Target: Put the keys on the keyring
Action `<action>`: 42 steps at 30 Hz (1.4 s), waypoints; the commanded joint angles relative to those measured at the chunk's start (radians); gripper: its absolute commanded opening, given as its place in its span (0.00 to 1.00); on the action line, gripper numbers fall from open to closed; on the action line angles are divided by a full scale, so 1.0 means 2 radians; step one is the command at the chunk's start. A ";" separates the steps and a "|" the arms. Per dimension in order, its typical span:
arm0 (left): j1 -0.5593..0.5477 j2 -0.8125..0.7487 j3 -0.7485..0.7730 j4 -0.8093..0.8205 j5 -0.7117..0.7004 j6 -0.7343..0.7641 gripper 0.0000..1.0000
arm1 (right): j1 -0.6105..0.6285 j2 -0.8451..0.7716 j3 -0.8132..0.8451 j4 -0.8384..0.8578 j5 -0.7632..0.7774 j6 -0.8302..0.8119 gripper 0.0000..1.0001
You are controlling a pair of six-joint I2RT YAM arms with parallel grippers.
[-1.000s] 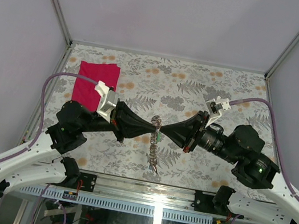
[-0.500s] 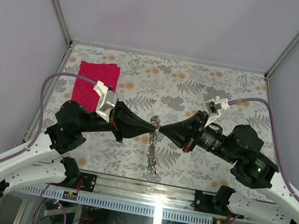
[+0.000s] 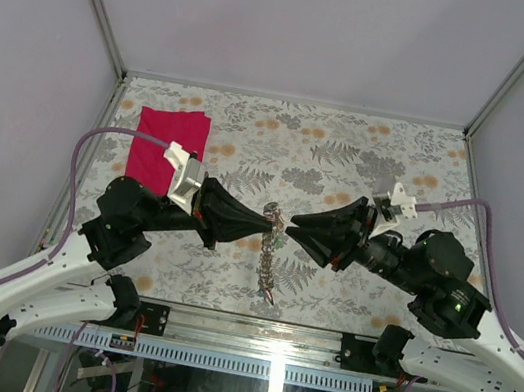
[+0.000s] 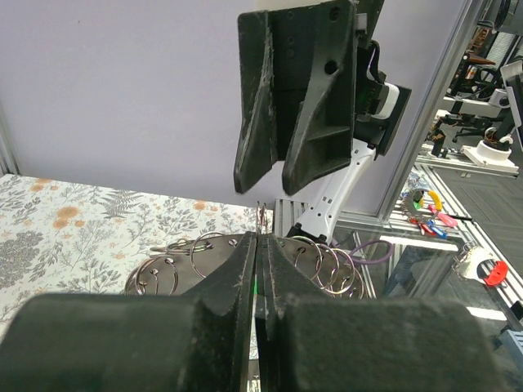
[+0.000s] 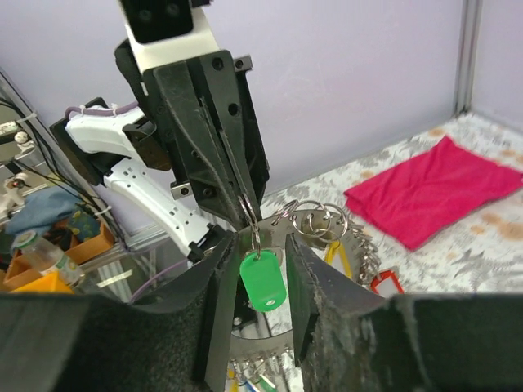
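Note:
My left gripper (image 3: 272,222) is shut on a thin wire loop from which the green key (image 5: 263,280) hangs by its plastic head. In the right wrist view the green key dangles between the pads of my right gripper (image 5: 259,241); the jaws stand apart on either side without touching it. The keyring (image 3: 270,258), a flat grey ring fringed with small loops and coloured keys, hangs just below the two grippers, and its face shows in the left wrist view (image 4: 208,265). In the top view my right gripper (image 3: 292,230) faces the left one, a short gap away.
A red cloth (image 3: 168,144) lies at the back left of the floral table top. Grey walls with metal posts close in the sides and back. The arm bases and a metal rail run along the near edge (image 3: 251,318).
My right gripper has opened off the green key and drawn back a little to the right. The left gripper has held still, gripping as before.

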 commanded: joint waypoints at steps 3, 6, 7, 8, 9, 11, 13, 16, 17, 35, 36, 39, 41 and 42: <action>-0.002 -0.001 0.018 0.070 0.014 -0.010 0.00 | 0.002 -0.013 -0.016 0.108 -0.029 -0.103 0.38; -0.002 0.001 0.018 0.078 0.020 -0.015 0.00 | 0.002 -0.002 -0.017 0.119 -0.050 -0.122 0.36; -0.002 0.001 0.018 0.079 0.021 -0.016 0.00 | 0.002 0.001 -0.018 0.124 -0.056 -0.124 0.36; -0.002 0.001 0.019 0.080 0.021 -0.016 0.00 | 0.002 0.004 -0.020 0.129 -0.062 -0.127 0.36; -0.002 0.000 0.018 0.080 0.022 -0.017 0.00 | 0.002 0.006 -0.021 0.134 -0.069 -0.128 0.35; -0.002 0.000 0.019 0.081 0.023 -0.017 0.00 | 0.002 0.011 -0.021 0.134 -0.076 -0.131 0.35; -0.002 -0.001 0.019 0.082 0.024 -0.017 0.00 | 0.002 0.015 -0.023 0.132 -0.077 -0.134 0.35; -0.002 -0.003 0.019 0.082 0.025 -0.018 0.00 | 0.002 0.016 -0.027 0.130 -0.081 -0.136 0.35; -0.002 -0.004 0.018 0.084 0.024 -0.019 0.00 | 0.002 0.016 -0.028 0.128 -0.083 -0.136 0.34; -0.002 -0.006 0.016 0.093 0.025 -0.023 0.00 | 0.002 0.019 -0.034 0.124 -0.090 -0.133 0.12; -0.001 -0.006 0.016 0.094 0.026 -0.023 0.00 | 0.002 0.021 -0.032 0.122 -0.091 -0.133 0.09; -0.002 -0.006 0.016 0.093 0.027 -0.023 0.00 | 0.002 0.023 -0.025 0.116 -0.094 -0.132 0.00; -0.002 -0.007 0.015 0.092 0.030 -0.023 0.00 | 0.002 0.023 -0.019 0.110 -0.094 -0.134 0.00; -0.002 -0.006 0.015 0.091 0.032 -0.023 0.00 | 0.002 0.022 -0.014 0.104 -0.094 -0.135 0.00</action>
